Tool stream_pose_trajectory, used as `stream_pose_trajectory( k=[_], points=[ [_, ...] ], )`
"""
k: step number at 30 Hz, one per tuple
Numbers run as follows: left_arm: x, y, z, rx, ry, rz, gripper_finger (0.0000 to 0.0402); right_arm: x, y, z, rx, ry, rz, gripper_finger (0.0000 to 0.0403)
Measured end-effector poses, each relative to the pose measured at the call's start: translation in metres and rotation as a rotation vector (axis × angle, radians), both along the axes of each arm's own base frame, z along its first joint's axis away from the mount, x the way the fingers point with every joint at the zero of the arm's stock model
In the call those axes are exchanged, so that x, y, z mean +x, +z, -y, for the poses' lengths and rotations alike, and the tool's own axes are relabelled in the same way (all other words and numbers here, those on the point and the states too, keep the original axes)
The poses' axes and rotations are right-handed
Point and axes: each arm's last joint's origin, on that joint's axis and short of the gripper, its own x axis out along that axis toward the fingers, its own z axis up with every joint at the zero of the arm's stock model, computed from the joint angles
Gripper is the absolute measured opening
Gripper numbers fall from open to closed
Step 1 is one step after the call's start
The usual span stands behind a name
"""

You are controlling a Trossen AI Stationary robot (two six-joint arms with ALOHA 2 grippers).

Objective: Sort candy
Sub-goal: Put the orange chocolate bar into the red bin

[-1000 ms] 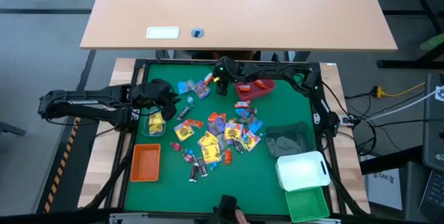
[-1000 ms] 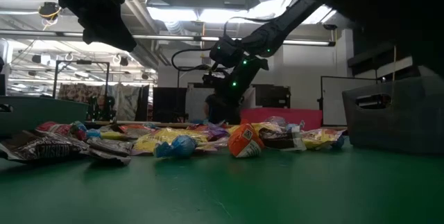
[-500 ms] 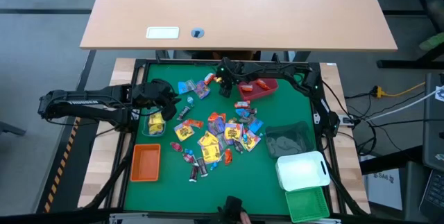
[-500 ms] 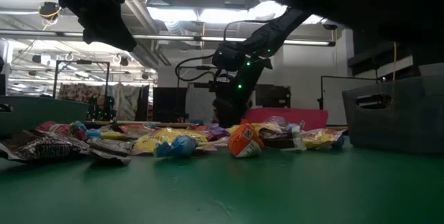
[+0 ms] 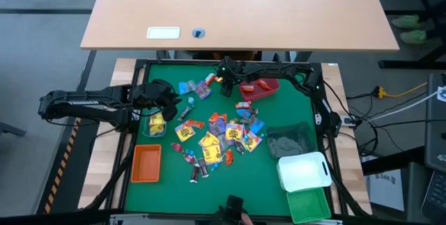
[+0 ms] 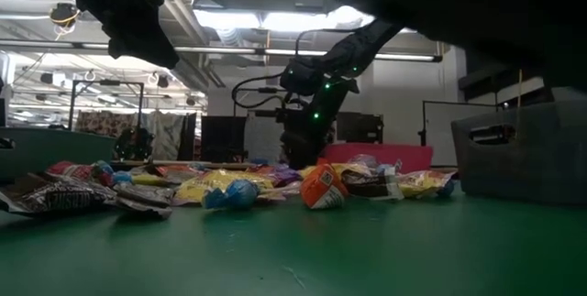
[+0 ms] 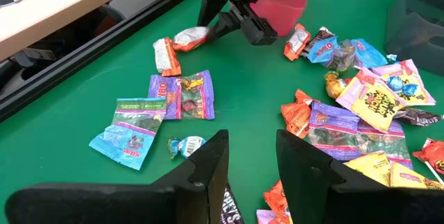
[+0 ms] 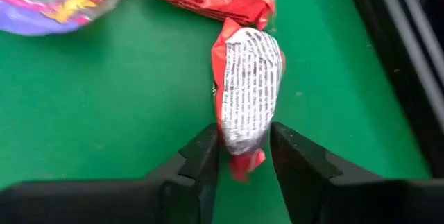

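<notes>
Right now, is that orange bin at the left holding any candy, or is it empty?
Empty, as far as the overhead view shows: the orange bin shows only its bare orange floor, with no wrappers inside.

The candy [image 5: 217, 136] is showing yellow, purple, blue and orange-red wrappers on a green table [image 5: 279, 113]. One red wrapper [image 8: 246, 89] is displaying a white panel with black print.

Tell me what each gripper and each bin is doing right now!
right gripper: down on the mat, fingers around a red candy
left gripper: open, empty, above the candy
red bin: holds red candy
orange bin: empty
white bin: empty
green bin: empty
</notes>
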Motion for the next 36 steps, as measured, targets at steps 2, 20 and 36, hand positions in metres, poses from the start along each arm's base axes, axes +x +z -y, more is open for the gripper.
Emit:
stream_pose_trajectory(
  k=[2,20,36],
  points=[
    [0.000,0.000,0.000,0.000,0.000,0.000,0.0110,-0.001,0.000,0.002,-0.015,0.031,-0.011,0.0111],
    [0.000,0.000,0.000,0.000,0.000,-0.001,0.0110,0.001,0.003,0.002,-0.018,0.062,-0.025,0.0106],
    [0.000,0.000,0.000,0.000,0.000,0.000,0.0110,0.002,0.008,0.002,0.004,0.081,-0.027,0.0082]
  ],
)
